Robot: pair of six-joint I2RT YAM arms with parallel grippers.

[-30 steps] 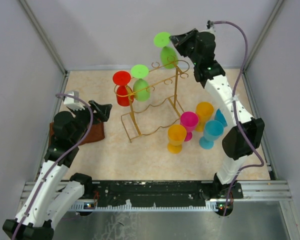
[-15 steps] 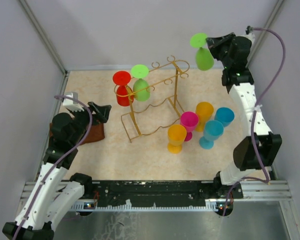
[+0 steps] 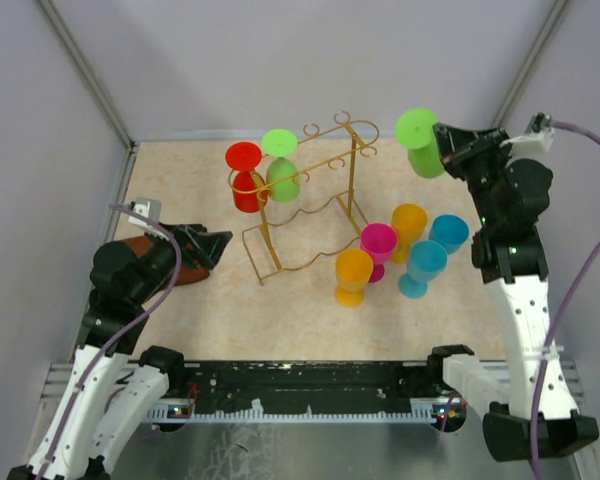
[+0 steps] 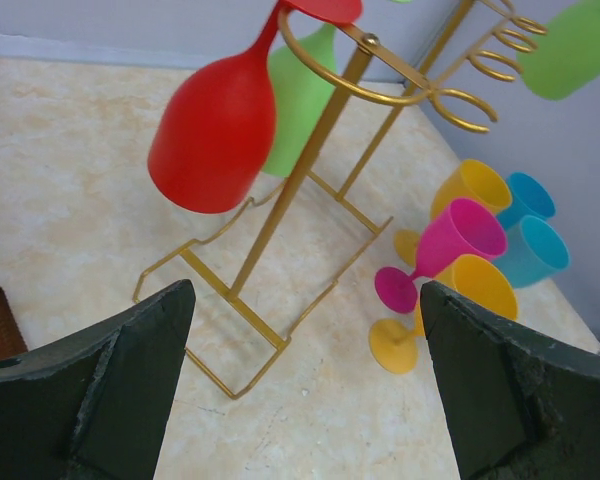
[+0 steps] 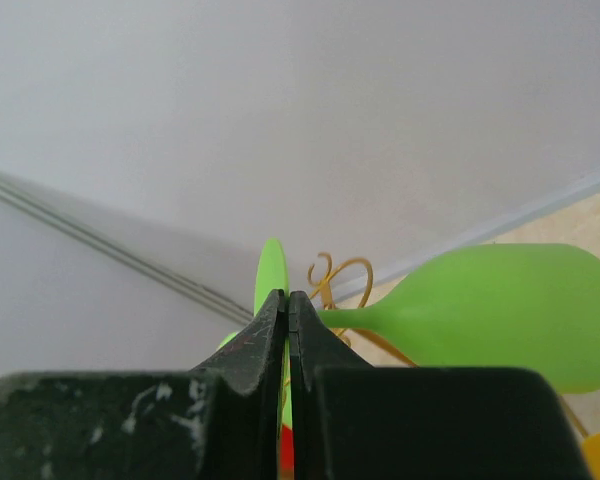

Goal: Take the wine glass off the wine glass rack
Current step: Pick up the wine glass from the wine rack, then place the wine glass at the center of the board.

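The wine glass (image 3: 418, 140), a green one, is up in the air at the far right of the overhead view. It's off the wine glass rack (image 3: 352, 185), just right of its curled rail ends. The right gripper (image 3: 446, 150) has it by the foot, with the foot disc facing the camera and the bowl beneath. On the rack, a red glass (image 3: 246, 190) and a second green glass (image 3: 284, 180) hang upside down, side by side. Five coloured glasses (image 3: 378, 243) stand upright on the table (image 3: 280, 310), between the rack and the right arm. The left gripper (image 3: 208, 245) hovers well above the table, left of the rack, touching nothing.

Over to the left wrist camera: its fingers (image 4: 130, 390) are spread wide with nothing between them. The rack's wavy base lies straight ahead, the red glass hanging above it.

Now the right wrist camera: the jaws are nearly together, pinching the thin green foot disc edge-on. The stem and bowl stretch out to the right, with one gold curl of the rack showing behind.
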